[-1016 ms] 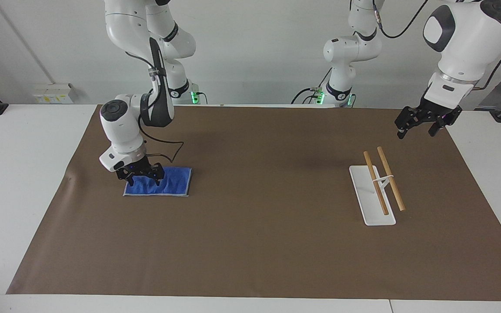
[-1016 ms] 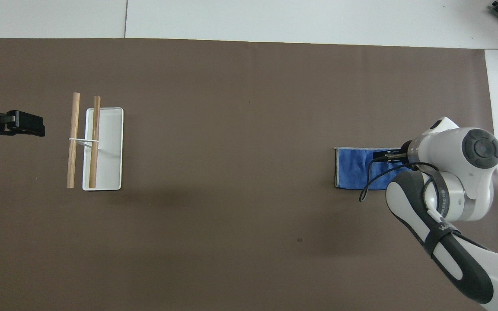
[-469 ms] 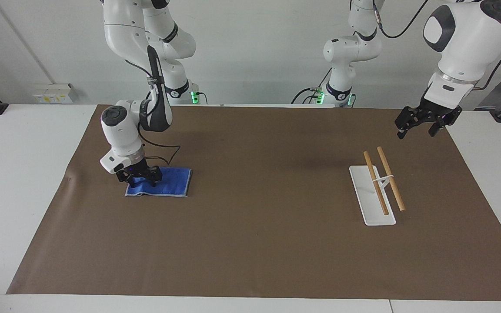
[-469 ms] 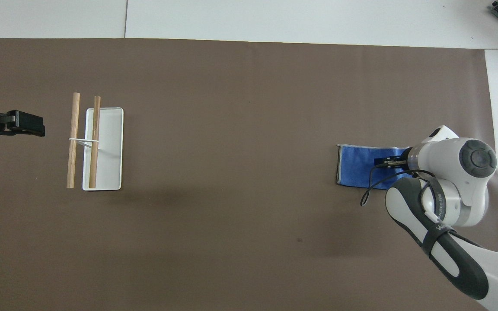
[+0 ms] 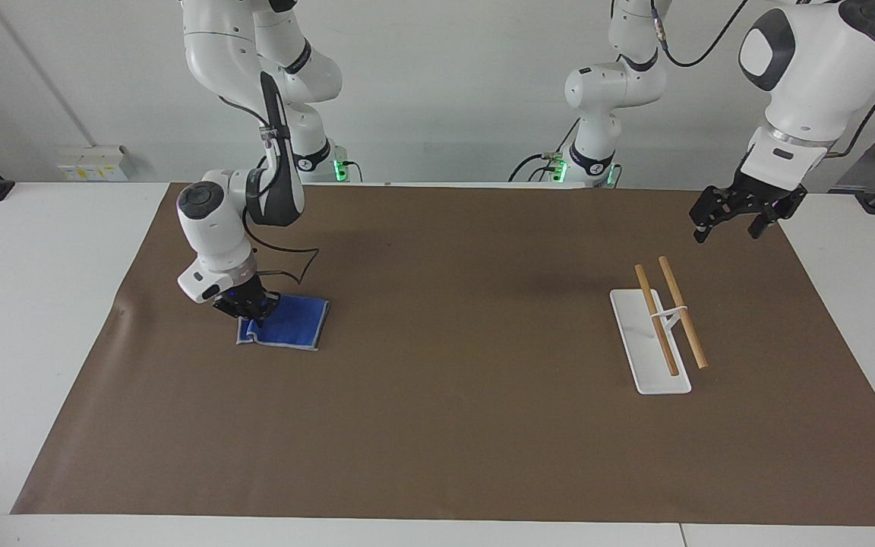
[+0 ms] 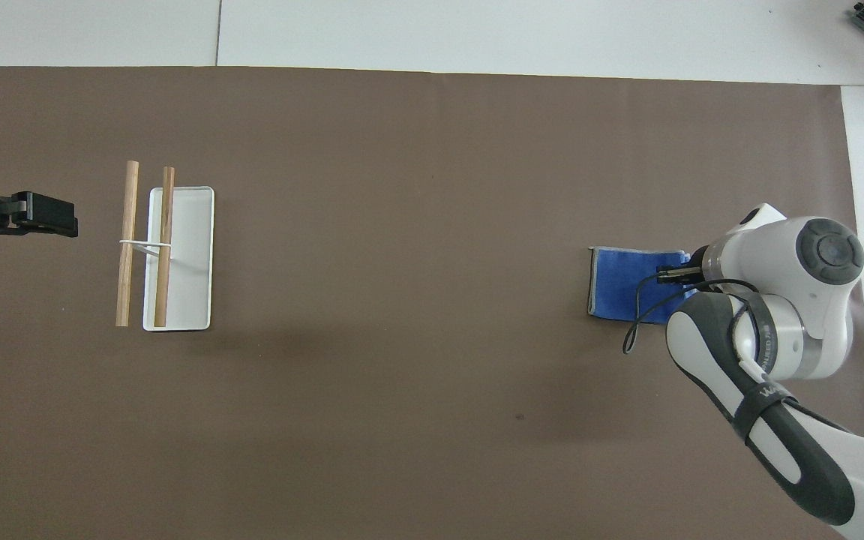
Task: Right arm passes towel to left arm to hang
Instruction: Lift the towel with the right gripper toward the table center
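Observation:
The blue towel [image 5: 289, 323] [image 6: 623, 285] lies on the brown mat toward the right arm's end of the table, one end bunched and pulled up. My right gripper [image 5: 249, 310] [image 6: 673, 274] is shut on that bunched end, low over the mat. The right arm's wrist hides part of the towel in the overhead view. My left gripper [image 5: 734, 226] [image 6: 49, 217] hangs open and empty above the mat's edge at the left arm's end, beside the rack [image 5: 661, 319] [image 6: 158, 247], and that arm waits.
The rack is a white base tray [image 5: 635, 357] [image 6: 192, 262] carrying two wooden rails [image 5: 684, 311] [image 6: 128, 244]. Two smaller white arms with green-lit bases [image 5: 593, 163] stand at the robots' edge. A brown mat [image 5: 453, 425] covers the table.
The right gripper's fingers closed on the towel's end. That end drew in and lifted, so the towel looks shorter and bunched. The left arm stayed still.

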You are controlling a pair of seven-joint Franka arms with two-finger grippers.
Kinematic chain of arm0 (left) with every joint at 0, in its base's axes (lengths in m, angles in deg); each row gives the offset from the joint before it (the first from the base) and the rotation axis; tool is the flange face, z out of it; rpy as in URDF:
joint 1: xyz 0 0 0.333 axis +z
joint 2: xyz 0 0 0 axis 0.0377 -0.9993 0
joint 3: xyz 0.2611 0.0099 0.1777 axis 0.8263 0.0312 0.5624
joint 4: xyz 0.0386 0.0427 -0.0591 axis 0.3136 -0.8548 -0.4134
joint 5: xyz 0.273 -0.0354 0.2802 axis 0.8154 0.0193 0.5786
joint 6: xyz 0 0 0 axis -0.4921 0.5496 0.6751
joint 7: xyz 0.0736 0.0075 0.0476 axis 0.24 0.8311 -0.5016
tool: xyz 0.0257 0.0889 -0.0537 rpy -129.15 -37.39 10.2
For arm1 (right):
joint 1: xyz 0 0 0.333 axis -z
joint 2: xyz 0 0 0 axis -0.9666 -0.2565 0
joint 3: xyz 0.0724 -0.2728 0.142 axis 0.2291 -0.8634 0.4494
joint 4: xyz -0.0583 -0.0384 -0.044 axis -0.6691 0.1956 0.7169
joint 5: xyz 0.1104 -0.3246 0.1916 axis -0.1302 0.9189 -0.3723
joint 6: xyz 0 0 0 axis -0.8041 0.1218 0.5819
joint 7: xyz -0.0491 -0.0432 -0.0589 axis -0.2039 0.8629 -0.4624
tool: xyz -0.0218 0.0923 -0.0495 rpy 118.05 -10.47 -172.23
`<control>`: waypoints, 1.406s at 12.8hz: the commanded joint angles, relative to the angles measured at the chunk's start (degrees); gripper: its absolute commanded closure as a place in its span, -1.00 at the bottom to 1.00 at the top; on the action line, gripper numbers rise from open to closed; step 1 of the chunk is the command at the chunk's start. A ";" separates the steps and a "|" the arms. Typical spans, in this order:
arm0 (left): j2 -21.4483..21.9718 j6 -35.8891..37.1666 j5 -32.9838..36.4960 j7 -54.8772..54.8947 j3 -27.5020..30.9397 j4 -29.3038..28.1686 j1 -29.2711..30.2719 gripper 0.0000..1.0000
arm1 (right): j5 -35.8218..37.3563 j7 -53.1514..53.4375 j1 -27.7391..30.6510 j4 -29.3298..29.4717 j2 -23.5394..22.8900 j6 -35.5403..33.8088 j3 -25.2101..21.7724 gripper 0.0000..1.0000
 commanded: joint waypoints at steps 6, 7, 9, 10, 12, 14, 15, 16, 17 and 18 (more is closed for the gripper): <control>1.38 0.58 -0.80 0.44 0.23 -1.18 0.26 -1.00 | -5.15 1.16 0.18 7.04 5.71 -10.44 0.67 1.00; 1.38 0.58 -0.80 0.44 0.23 -1.18 0.26 -1.00 | -5.68 1.08 0.18 8.63 6.15 -12.20 0.76 1.00; 1.46 0.75 -0.80 0.44 0.14 -1.27 0.26 -1.00 | -12.68 1.16 0.27 12.05 6.85 -15.28 1.37 1.00; 1.38 0.23 -0.80 0.27 0.14 -1.19 0.26 -1.00 | -15.76 1.34 0.18 13.46 7.12 -16.16 1.46 1.00; 1.46 0.58 -0.80 0.70 0.14 -1.10 0.00 -1.00 | -21.65 3.52 0.18 15.05 8.00 -17.14 1.55 1.00; 1.29 -0.39 -0.80 0.10 -0.12 -0.92 -0.79 -1.00 | -31.21 6.60 0.18 15.49 8.35 -16.79 2.51 1.00; 1.46 -0.30 -0.80 0.09 -0.39 -1.44 -0.79 -1.00 | -36.39 9.22 0.18 15.50 8.44 -16.18 2.86 1.00; 1.55 -0.22 -0.98 0.26 -0.48 -1.71 -0.71 -1.00 | -40.97 11.51 -0.25 15.50 8.44 -15.56 4.00 1.00; 1.55 -0.48 -2.11 0.18 -0.82 -1.71 -0.27 -1.00 | -44.06 14.23 -0.69 15.50 8.53 -14.51 4.45 1.00; 1.55 -1.35 -5.08 -0.95 -0.91 -1.80 0.08 -1.00 | -47.22 17.13 -2.09 15.41 8.53 -13.20 4.88 1.00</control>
